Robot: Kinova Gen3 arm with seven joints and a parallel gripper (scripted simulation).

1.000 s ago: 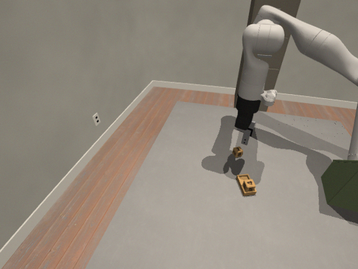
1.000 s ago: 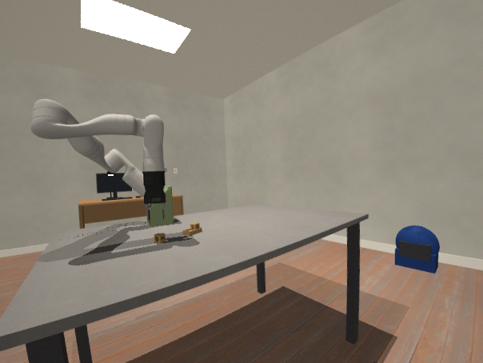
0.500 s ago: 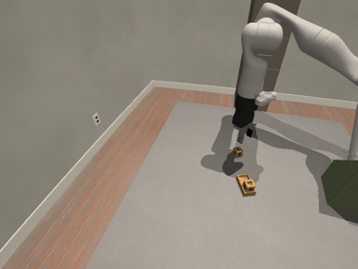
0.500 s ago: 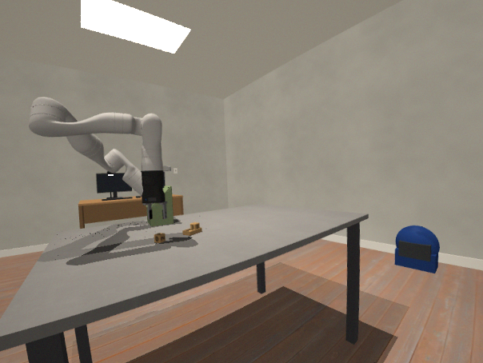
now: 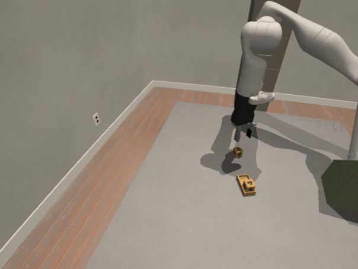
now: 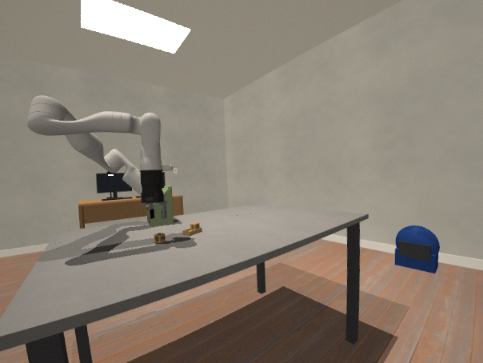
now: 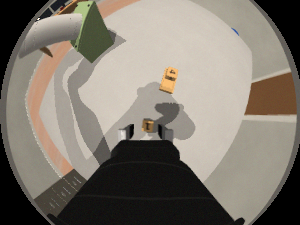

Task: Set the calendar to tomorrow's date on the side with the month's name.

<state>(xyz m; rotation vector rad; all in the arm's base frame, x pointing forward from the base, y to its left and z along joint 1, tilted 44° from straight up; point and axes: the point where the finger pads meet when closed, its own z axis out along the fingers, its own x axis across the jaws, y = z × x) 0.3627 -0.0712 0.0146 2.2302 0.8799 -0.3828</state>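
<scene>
A small wooden tray [image 5: 242, 182] lies flat on the grey table and holds one number cube [image 5: 249, 184] at its nearer end; the other half of the tray is bare. A second wooden cube [image 5: 237, 151] lies loose on the table a short way from the tray. My gripper [image 5: 243, 135] hangs open and empty above this loose cube, pointing down, not touching it. In the wrist view the loose cube [image 7: 149, 125] shows between the fingertips, with the tray [image 7: 170, 80] further off. In the exterior view the cube [image 6: 159, 238] and the tray [image 6: 193, 231] are small.
A green box [image 5: 342, 183] stands on the table near the arm's base, to the right of the tray. The table's edges are far from the cubes. A blue object [image 6: 417, 249] sits on the floor, away from the table.
</scene>
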